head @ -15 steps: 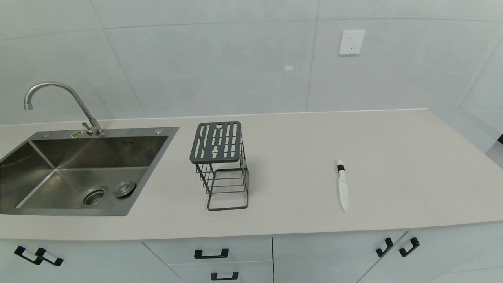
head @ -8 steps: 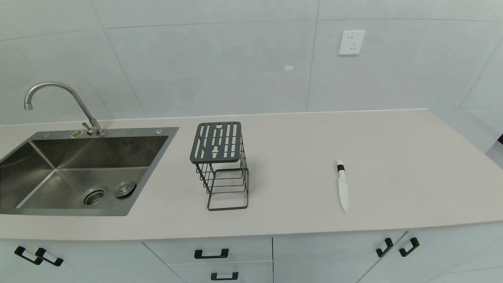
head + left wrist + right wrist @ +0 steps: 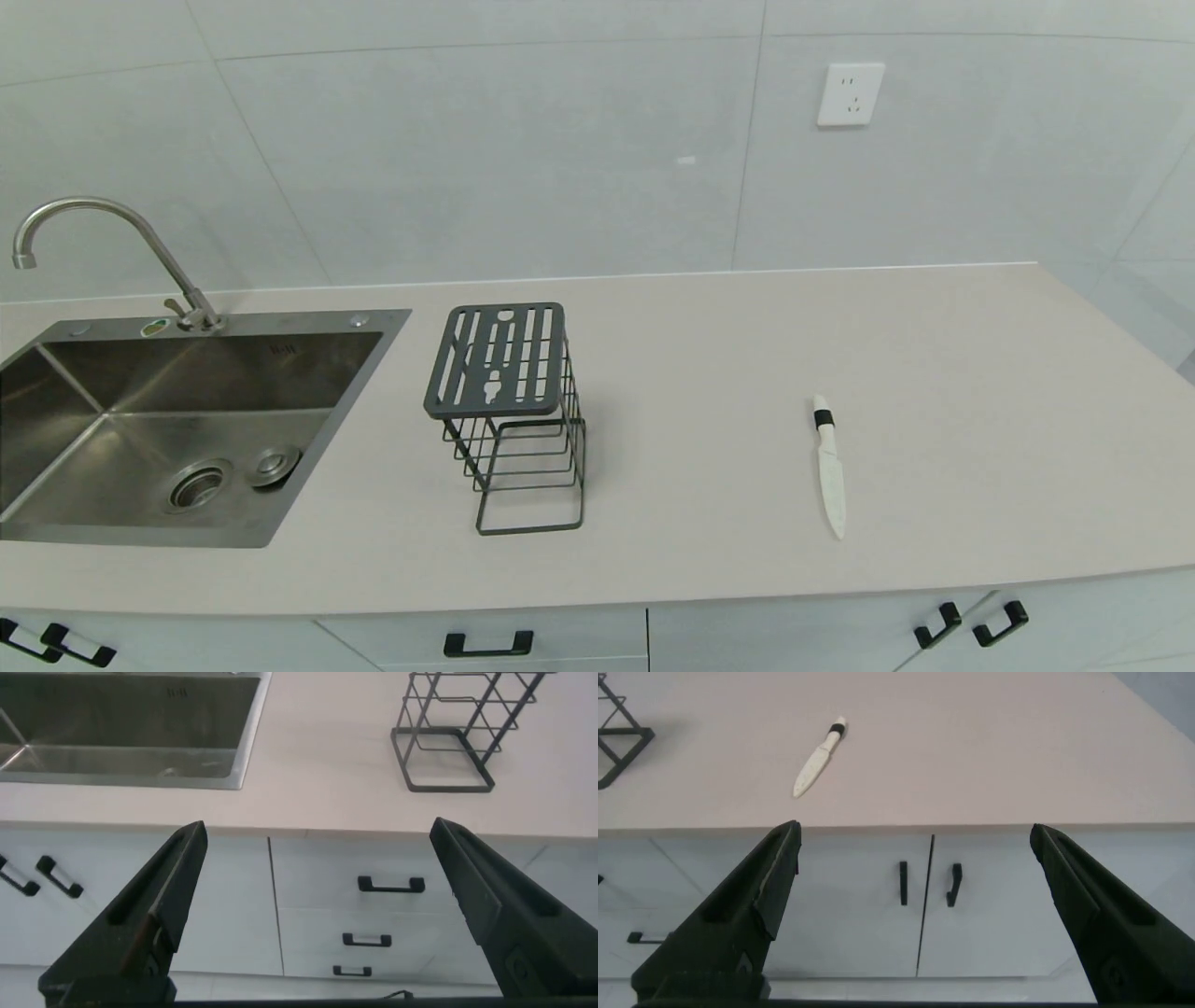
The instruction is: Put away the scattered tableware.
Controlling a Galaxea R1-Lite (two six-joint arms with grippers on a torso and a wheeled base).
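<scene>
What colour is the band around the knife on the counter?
The band is black; the rest of the knife is off-white. Head view shows it best.

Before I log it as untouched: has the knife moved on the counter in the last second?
No. The knife lies the same way right of the rack; rack, sink and outlet shifted along with it, so the camera moved.
</scene>
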